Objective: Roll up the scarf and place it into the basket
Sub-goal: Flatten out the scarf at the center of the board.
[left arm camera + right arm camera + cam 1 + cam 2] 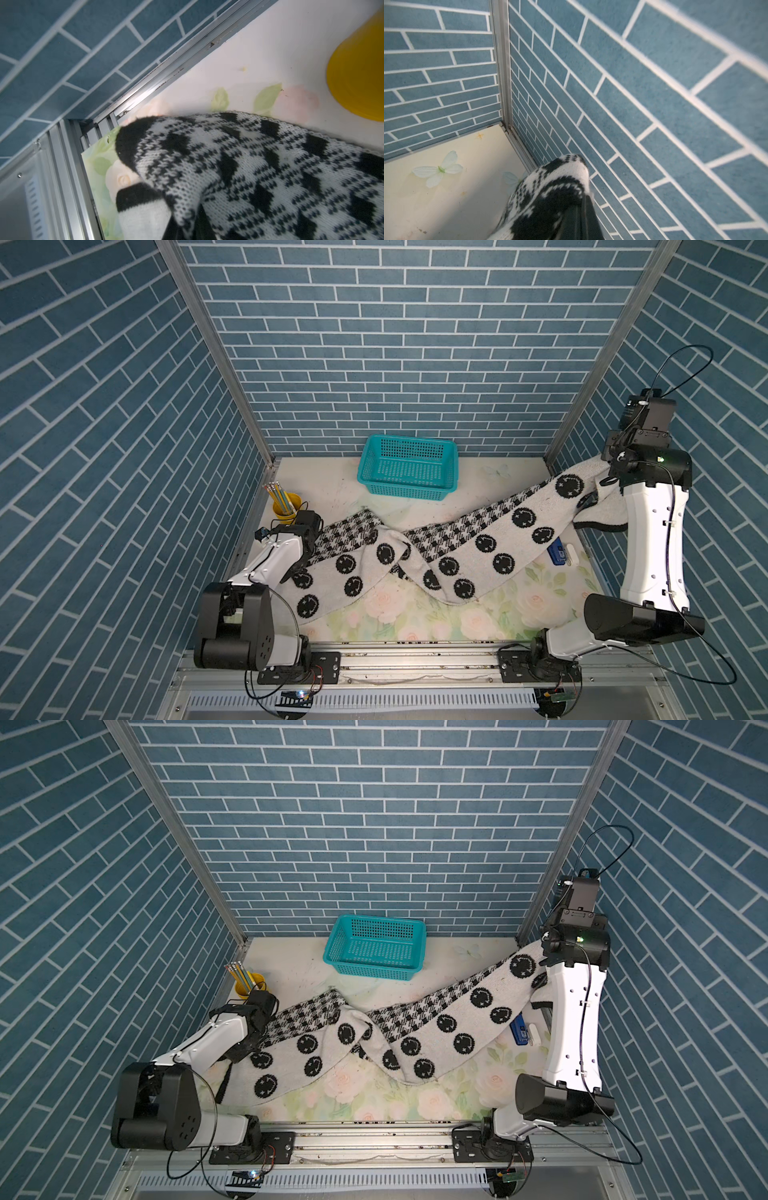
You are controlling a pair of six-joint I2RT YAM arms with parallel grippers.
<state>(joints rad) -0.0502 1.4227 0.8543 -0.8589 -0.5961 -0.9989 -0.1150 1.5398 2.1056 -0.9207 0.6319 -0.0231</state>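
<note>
The scarf (457,547) (415,1027), white with black smiley faces and a houndstooth band, stretches across the table from left to right with a twist near its middle. My left gripper (187,228) is shut on the scarf's left end (228,166), low over the table beside the left wall. The cloth covers most of its fingers. My right gripper (577,218) is shut on the scarf's right end (550,193) and holds it raised near the back right corner. The teal basket (409,470) (376,948) stands empty at the back centre, apart from the scarf.
A yellow pencil cup (286,506) (357,68) with pencils stands just behind the left wrist. A small blue object (557,551) lies by the right arm, partly under the scarf's edge. Blue brick walls close three sides. The floral tabletop (415,614) shows at the front.
</note>
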